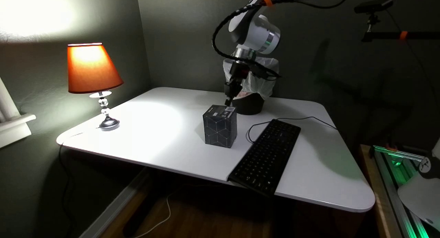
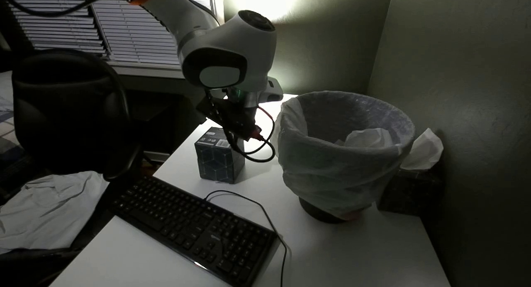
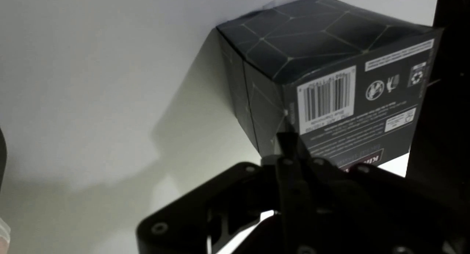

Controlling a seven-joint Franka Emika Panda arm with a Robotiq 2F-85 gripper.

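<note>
Spreading beneath the robot arm [image 1: 256, 35], the white tabletop [image 1: 312, 169] has rounded corners. In an exterior view, a bag-lined bin [image 1: 248, 105] stands close to its far edge and an orange-shaded lamp [image 1: 91, 69] by its left edge; a black keyboard [image 1: 268, 152] overhangs the near edge. Between lamp and keyboard, closer to the near edge than the far one, sits a dark, line-patterned box [image 1: 220, 129], barcode side up. The gripper [image 3: 292, 144] points down, its tips just by the box's barcode corner, fingers pressed together; whether they touch it cannot be told. A black cord [image 1: 311, 117] runs from the keyboard to the right edge.
</note>
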